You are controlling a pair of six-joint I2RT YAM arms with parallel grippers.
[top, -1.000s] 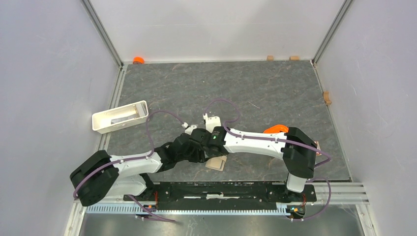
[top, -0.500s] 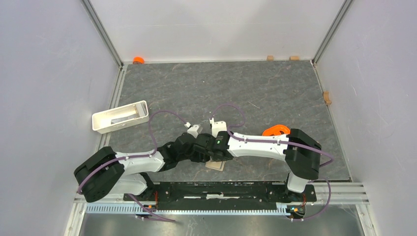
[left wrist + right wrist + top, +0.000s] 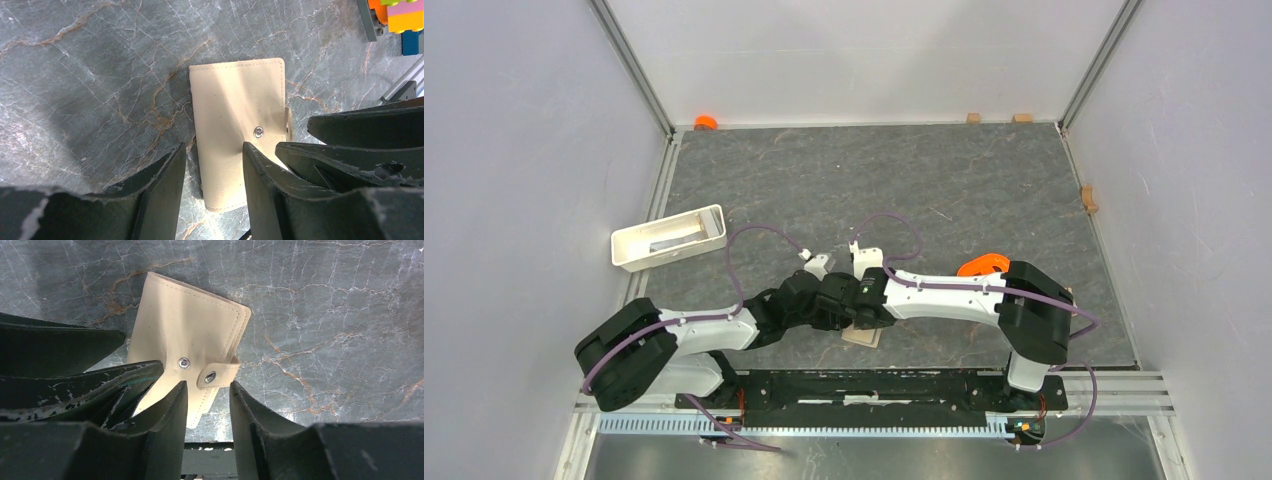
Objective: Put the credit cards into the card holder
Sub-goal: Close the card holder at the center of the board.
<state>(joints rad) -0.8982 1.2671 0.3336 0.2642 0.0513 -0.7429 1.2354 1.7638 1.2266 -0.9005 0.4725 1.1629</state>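
Observation:
The card holder (image 3: 863, 338) is a beige-tan wallet lying closed and flat on the stone table near the front edge. Both arms meet over it. In the left wrist view my left gripper (image 3: 214, 147) stands open, its fingers straddling the long left edge of the card holder (image 3: 235, 100). My right gripper (image 3: 208, 385) is open too, with the unsnapped snap tab (image 3: 216, 376) lying between its fingers. The other gripper's dark fingers crowd the side of each wrist view. The credit cards do not show in any view.
A white tray (image 3: 669, 237) sits at the left of the table. Coloured toy bricks (image 3: 397, 15) lie to the right of the wallet, seen as an orange shape (image 3: 984, 264) behind the right arm. Small wooden blocks (image 3: 1088, 198) line the walls. The black base rail (image 3: 874, 385) runs just in front.
Only the right gripper has come down over the card holder. The right one shifted towards the near edge, and both pairs of jaws have narrowed.

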